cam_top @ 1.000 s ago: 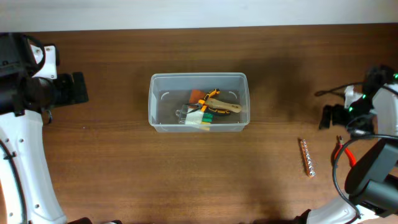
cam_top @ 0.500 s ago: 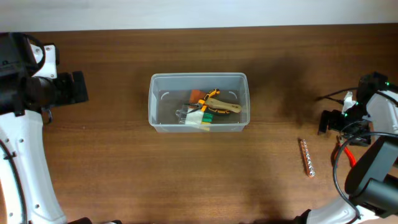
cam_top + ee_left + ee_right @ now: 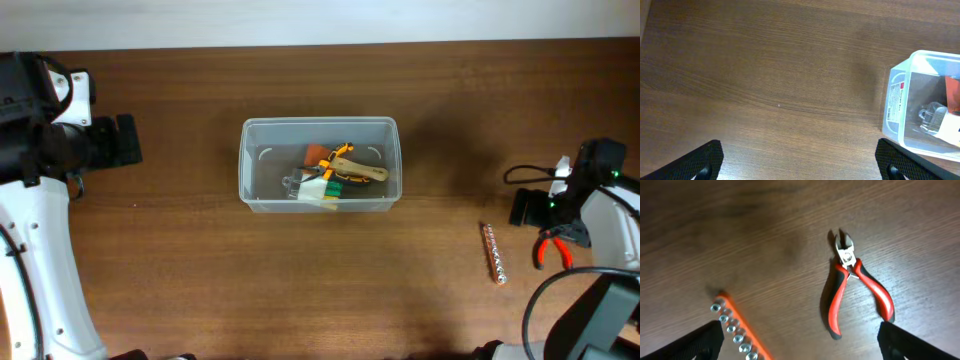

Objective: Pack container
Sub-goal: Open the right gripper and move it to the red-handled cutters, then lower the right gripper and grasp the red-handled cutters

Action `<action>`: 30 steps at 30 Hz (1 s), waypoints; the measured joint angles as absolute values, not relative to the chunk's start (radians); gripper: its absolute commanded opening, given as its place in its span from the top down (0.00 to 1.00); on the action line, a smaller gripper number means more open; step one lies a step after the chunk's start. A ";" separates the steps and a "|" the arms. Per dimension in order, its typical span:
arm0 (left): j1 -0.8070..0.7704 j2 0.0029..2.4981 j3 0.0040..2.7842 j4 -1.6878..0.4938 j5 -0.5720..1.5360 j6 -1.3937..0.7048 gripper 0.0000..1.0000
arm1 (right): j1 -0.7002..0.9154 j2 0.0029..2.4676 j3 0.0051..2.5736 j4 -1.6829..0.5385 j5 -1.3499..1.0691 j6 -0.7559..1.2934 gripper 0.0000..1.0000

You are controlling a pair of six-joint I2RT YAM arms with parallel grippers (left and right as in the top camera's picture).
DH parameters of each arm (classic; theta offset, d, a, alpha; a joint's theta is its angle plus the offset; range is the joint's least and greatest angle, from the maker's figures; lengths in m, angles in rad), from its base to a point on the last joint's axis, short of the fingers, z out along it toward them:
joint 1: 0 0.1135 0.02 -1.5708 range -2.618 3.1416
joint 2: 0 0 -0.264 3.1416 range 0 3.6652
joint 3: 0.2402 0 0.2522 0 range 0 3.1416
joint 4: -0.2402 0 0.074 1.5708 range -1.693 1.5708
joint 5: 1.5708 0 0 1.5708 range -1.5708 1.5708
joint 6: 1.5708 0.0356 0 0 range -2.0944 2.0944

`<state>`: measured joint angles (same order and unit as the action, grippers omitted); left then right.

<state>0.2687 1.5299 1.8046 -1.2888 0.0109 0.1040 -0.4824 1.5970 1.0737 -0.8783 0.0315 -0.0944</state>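
Sitting at far left, the left gripper [image 3: 800,169] stands open, well apart from the container [image 3: 243,165] at table centre. Rightward lie a socket rail [image 3: 493,253], then red cutters [image 3: 846,262], nose pointing in under the wide-open right gripper [image 3: 800,349] just beside them, clearly the nearer arm.
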 measured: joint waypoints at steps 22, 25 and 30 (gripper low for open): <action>0.269 1.530 1.805 -1.293 0.011 0.104 0.01 | -0.562 1.713 1.030 -0.889 -0.005 -0.170 0.01; 0.269 1.530 1.805 -1.293 0.011 0.104 0.01 | -0.562 1.756 1.029 -0.888 -0.004 -0.168 0.01; 0.269 1.530 1.805 -1.293 0.011 0.104 0.01 | -0.562 1.771 1.029 -0.863 -0.001 -0.169 0.01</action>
<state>0.2687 1.5299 1.8046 -1.2930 0.0109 0.1040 -0.5625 1.7706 1.0290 -0.8627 -0.0006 -0.1692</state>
